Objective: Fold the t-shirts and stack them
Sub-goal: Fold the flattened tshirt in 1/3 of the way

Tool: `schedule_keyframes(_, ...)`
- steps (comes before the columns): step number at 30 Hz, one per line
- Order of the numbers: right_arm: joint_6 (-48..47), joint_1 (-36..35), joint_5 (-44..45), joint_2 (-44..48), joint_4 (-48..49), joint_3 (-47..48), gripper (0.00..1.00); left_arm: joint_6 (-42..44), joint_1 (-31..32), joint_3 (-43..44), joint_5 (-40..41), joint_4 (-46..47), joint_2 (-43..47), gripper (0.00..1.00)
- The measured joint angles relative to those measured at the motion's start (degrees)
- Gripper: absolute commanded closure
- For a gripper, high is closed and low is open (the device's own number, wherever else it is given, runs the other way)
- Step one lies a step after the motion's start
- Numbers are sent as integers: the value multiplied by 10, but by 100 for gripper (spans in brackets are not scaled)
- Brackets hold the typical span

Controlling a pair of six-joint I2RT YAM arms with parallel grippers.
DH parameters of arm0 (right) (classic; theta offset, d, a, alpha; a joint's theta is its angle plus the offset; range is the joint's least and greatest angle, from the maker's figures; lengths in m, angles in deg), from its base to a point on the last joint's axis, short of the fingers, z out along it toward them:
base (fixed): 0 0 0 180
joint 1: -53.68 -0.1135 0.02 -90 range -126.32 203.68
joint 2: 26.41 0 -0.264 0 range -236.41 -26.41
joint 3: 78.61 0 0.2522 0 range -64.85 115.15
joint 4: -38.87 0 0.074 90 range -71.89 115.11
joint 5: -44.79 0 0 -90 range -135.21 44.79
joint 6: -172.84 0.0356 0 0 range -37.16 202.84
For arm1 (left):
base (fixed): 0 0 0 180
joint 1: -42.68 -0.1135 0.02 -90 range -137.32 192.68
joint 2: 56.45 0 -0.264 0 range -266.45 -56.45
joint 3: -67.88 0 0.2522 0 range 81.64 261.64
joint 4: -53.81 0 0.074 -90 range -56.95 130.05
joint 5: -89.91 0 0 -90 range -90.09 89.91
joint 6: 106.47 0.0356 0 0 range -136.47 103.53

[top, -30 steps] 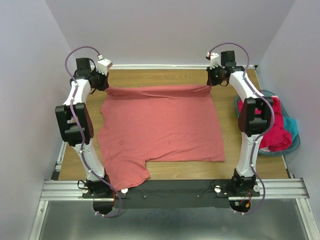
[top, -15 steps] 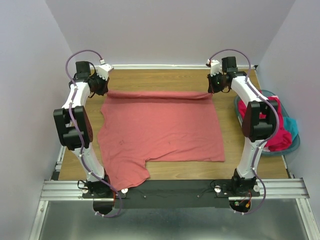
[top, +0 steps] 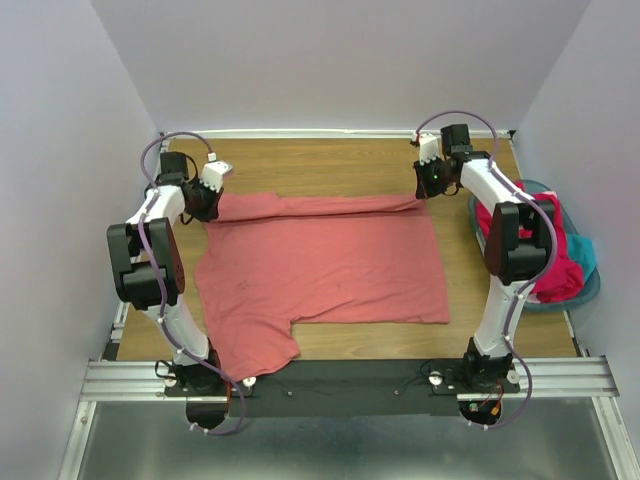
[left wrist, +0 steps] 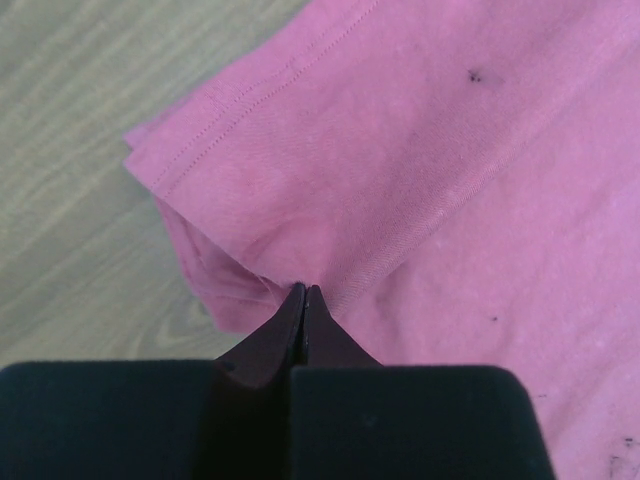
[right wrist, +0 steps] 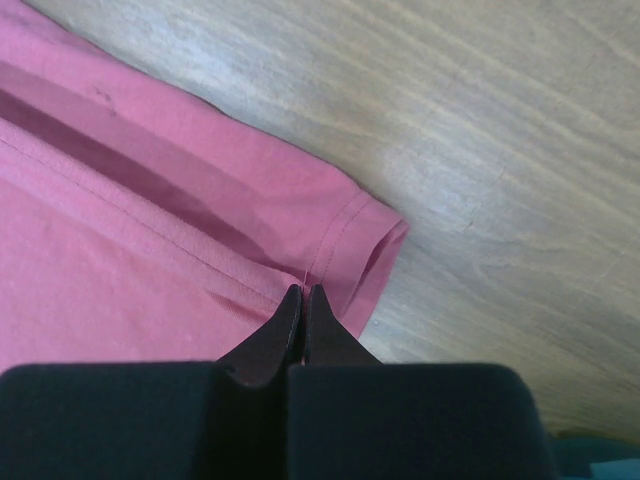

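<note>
The large salmon-pink t-shirt (top: 320, 265) lies spread on the wooden table (top: 320, 160), its far edge folded over into a narrow band. My left gripper (top: 207, 200) is at the shirt's far left corner, shut on the folded cloth (left wrist: 430, 150), fingertips pinched together (left wrist: 303, 290). My right gripper (top: 428, 190) is at the far right corner, shut on the hem of the fold (right wrist: 120, 250), tips closed (right wrist: 303, 290). A magenta-red t-shirt (top: 550, 265) and a teal t-shirt (top: 583, 250) lie bunched in the basket at the right.
The round teal plastic basket (top: 590, 288) sits at the table's right edge beside the right arm. Grey walls close in the back and both sides. A metal rail (top: 340, 378) runs along the near edge. Bare wood shows behind the shirt.
Both grippers have moved toward the near side, pulling the shirt's far edge over the rest of the cloth. The folded band now lies lower on the table.
</note>
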State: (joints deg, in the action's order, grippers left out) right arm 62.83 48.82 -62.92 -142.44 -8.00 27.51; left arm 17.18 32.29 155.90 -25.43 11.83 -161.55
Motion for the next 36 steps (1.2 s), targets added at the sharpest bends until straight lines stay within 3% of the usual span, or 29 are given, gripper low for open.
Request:
schedule_keyframes(21, -3, 0, -2, 49, 0, -40, 100, -2, 0, 5, 13, -2, 21, 100)
schedule_keyframes(36, -15, 0, -2, 52, -1, -89, 99, 4, 0, -61, 26, 3, 20, 100)
